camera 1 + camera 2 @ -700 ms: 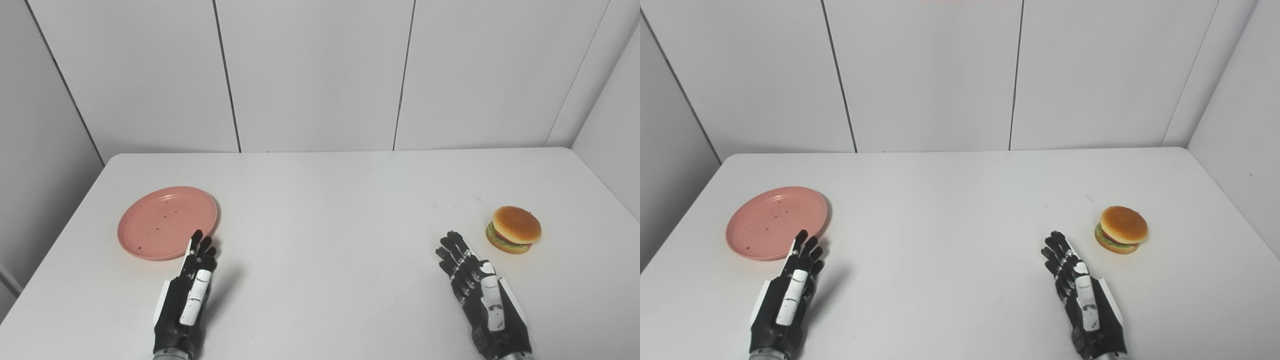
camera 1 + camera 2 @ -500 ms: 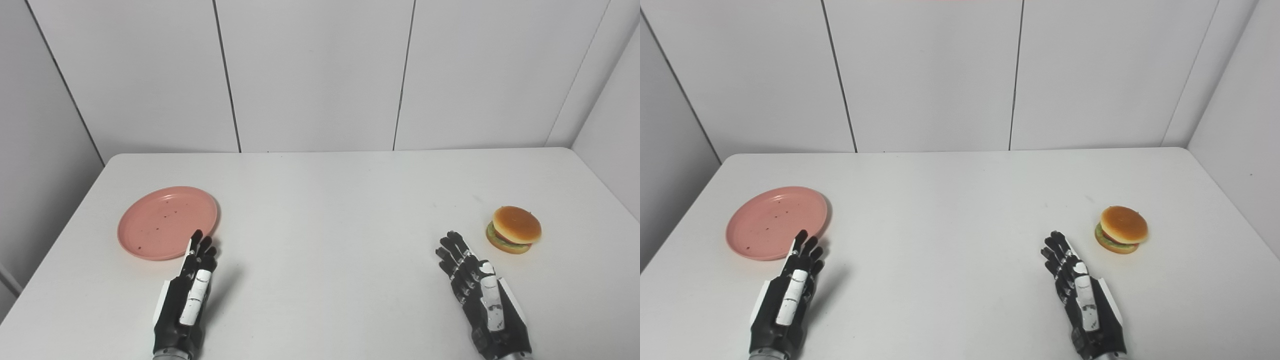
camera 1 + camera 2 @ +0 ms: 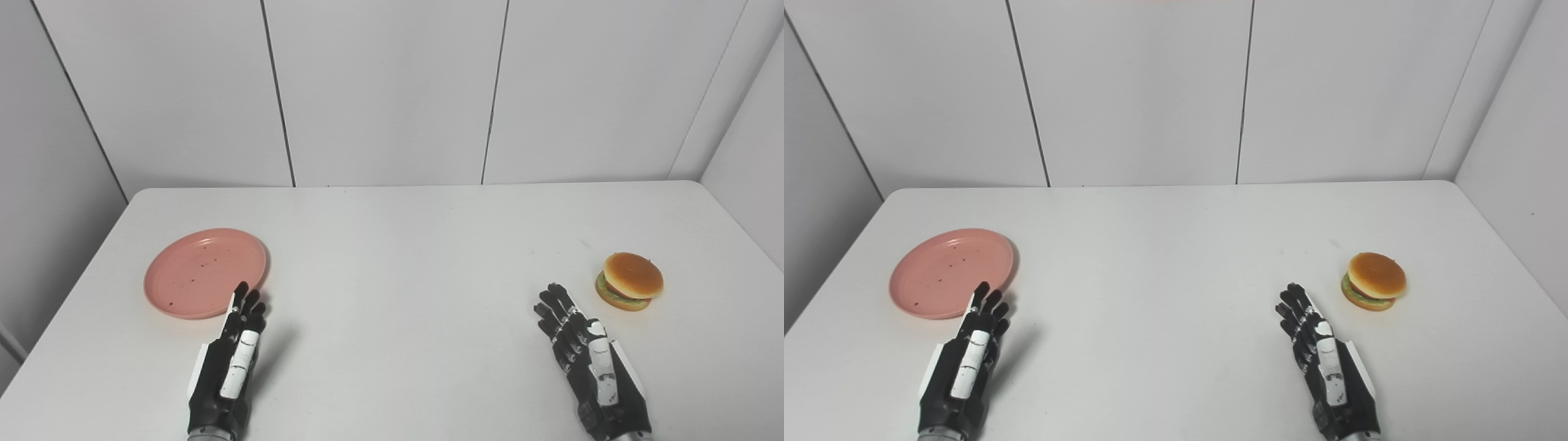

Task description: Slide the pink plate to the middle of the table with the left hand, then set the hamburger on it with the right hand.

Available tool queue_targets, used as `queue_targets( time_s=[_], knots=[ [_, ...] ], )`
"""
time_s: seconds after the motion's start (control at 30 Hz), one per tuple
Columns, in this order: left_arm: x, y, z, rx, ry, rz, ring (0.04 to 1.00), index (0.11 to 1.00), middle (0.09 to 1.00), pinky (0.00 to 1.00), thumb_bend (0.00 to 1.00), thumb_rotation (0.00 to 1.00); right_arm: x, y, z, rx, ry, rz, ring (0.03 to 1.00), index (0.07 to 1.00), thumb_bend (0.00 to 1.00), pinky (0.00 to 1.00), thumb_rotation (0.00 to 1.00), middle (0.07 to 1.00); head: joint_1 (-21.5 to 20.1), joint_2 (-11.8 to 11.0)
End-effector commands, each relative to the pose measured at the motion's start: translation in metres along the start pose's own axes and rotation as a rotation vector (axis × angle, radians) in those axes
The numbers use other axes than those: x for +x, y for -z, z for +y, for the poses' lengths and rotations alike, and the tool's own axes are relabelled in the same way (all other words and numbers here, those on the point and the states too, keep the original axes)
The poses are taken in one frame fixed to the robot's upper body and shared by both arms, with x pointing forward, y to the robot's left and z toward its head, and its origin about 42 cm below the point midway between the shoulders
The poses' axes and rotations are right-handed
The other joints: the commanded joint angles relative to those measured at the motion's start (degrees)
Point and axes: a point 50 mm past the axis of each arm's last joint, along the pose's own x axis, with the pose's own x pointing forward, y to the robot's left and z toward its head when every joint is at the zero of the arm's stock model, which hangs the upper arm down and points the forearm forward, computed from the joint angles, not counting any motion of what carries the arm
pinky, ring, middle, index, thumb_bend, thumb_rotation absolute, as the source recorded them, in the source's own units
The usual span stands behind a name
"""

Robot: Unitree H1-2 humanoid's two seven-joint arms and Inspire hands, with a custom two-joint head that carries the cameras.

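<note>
A pink plate (image 3: 196,269) with a few dark specks lies on the left side of the white table (image 3: 398,245). My left hand (image 3: 229,361) rests near the front edge, fingers straight and open, their tips just over the plate's near right rim. A hamburger (image 3: 631,281) with a tan bun sits on the table at the right. My right hand (image 3: 591,361) is open too, fingers stretched out, a short way to the left of and nearer than the hamburger, holding nothing.
White wall panels (image 3: 392,92) rise right behind the table's far edge. The table's left edge (image 3: 79,275) and right edge (image 3: 747,239) are both in view, with a grey side wall close on the right.
</note>
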Motion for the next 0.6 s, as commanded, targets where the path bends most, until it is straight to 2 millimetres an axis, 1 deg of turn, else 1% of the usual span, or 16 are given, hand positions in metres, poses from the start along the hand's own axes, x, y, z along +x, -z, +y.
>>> queue_targets(
  time_s=[0.0, 0.57],
  knots=[
    [0.0035, -0.0106, -0.0024, 0.001, 0.014, -0.042, 0.986, 1.000, 1.000, 1.00, 0.80, 0.78, 0.0064, -0.0030, -0.0098, -0.021, 0.014, -0.030, 0.945, 0.942, 0.86, 0.99, 0.99, 0.948, 0.02, 0.03],
    [0.0058, -0.0049, -0.0005, 0.002, 0.013, -0.037, 0.977, 1.000, 0.997, 1.00, 0.80, 0.78, 0.0067, -0.0023, -0.0095, -0.017, 0.010, -0.029, 0.950, 0.949, 0.85, 1.00, 1.00, 0.954, 0.04, -0.09]
  ],
)
